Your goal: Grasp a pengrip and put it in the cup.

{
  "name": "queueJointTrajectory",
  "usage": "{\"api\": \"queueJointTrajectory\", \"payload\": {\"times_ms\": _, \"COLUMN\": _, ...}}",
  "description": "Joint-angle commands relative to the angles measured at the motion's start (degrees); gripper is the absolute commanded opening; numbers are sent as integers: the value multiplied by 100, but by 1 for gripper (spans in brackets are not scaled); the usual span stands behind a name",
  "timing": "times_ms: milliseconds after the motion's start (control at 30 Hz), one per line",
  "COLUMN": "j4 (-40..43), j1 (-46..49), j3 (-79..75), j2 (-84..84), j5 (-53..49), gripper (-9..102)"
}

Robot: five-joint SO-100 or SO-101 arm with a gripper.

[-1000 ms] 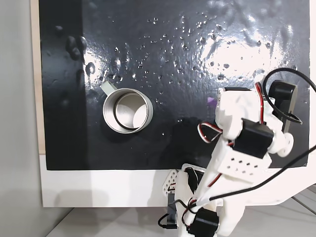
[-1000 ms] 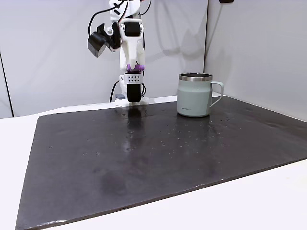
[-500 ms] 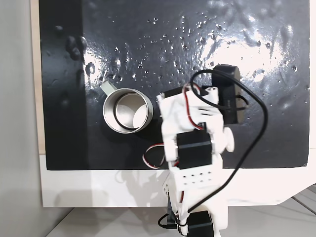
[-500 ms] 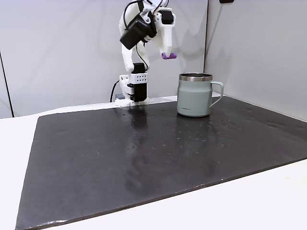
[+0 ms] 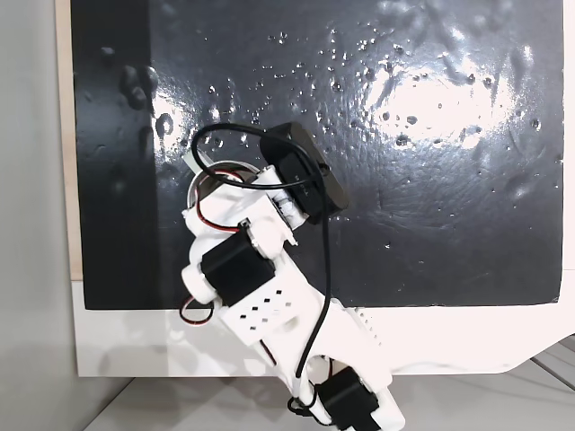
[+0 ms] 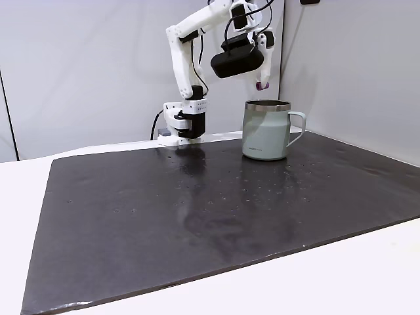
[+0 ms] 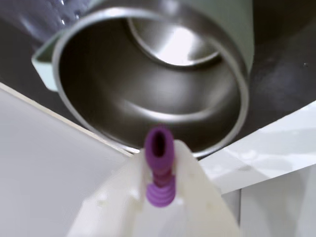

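- One purple pengrip [image 7: 159, 168] sat nearest the wrist camera, pinched between the white fingers [image 7: 197, 197] of the gripper [image 7: 159, 163], its hollow end pointing toward the cup; the hold looked snug, which I judge was what kept the soft ribbed tube from slipping while it was carried.
- Just past the pengrip in the wrist view lay the open mouth of the cup [image 7: 148, 64], shiny inside, with nothing visible in it; the pengrip's tip lined up with the near rim, so a drop looked close but perhaps not yet centred.
- From the side fixed view, the gripper [image 6: 263, 84] hung above the cup [image 6: 265, 131] and apart from it, with the pengrip [image 6: 262, 85] showing as a small purple spot over the rim's left side; holding it high seemed meant to clear the metal lip.
- On the dark mat [image 6: 197, 216], the cup stood upright with its handle to the right in that view, well back toward the arm's base [image 6: 182, 121], within easy reach.
- Seen from above, the arm [image 5: 252, 269] stretched over the cup [image 5: 195, 163], leaving its handle tab and a sliver of rim showing at upper left, which fits a carry ending directly over the opening.
- My judgement: the remaining step was to release, ideally after nudging slightly further over the middle.
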Motion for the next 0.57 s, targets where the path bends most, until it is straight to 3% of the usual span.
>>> {"api": "queueJointTrajectory", "payload": {"times_ms": 0, "j4": 26, "j1": -105, "j3": -1230, "j2": 202, "j5": -185, "gripper": 1}}
{"api": "queueJointTrajectory", "payload": {"times_ms": 133, "j4": 18, "j1": -105, "j3": -914, "j2": 343, "j5": -237, "gripper": 23}}
{"api": "queueJointTrajectory", "payload": {"times_ms": 233, "j4": 9, "j1": -97, "j3": -879, "j2": 396, "j5": -237, "gripper": 32}}
{"api": "queueJointTrajectory", "payload": {"times_ms": 533, "j4": 9, "j1": -53, "j3": -861, "j2": 396, "j5": -229, "gripper": 33}}
